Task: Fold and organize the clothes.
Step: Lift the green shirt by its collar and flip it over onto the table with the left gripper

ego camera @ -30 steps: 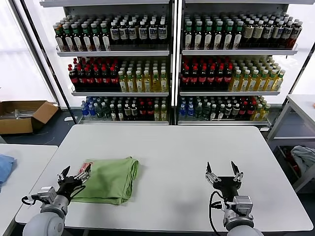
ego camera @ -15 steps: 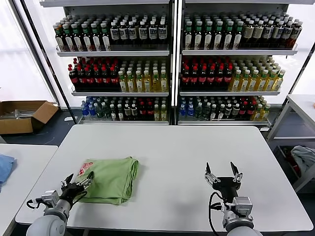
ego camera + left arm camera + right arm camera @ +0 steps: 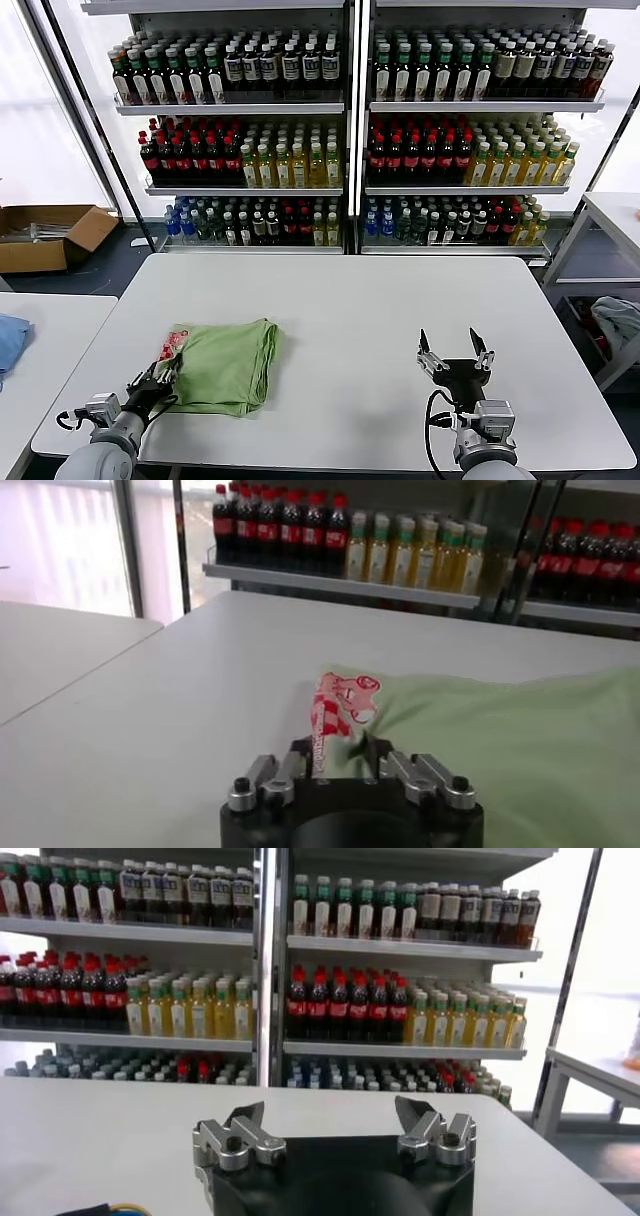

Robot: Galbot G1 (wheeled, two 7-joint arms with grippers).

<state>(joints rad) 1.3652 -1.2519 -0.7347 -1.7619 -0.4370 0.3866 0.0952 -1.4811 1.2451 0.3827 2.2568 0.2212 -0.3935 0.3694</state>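
Observation:
A light green shirt [image 3: 228, 360] lies folded into a thick rectangle on the left half of the white table [image 3: 350, 300]. Its red-and-white checkered print [image 3: 173, 342] shows at the left edge. My left gripper [image 3: 163, 372] is at the middle of the shirt's left edge, its jaws drawn close on the fabric edge. In the left wrist view the gripper [image 3: 338, 750] has green cloth [image 3: 500, 740] and the print [image 3: 340, 705] between its fingers. My right gripper [image 3: 455, 345] waits open and empty above the right half of the table; it also shows in the right wrist view [image 3: 330, 1113].
Shelves of bottles [image 3: 340, 130] stand behind the table. A cardboard box [image 3: 50, 235] sits on the floor at the far left. A second table [image 3: 40, 350] on the left carries a blue cloth [image 3: 8, 340]. Another table [image 3: 610, 215] and a cloth pile [image 3: 620, 325] are on the right.
My left gripper has dropped toward the table top and its open fingers have drawn together on the middle of the shirt's left edge. The right arm has not moved.

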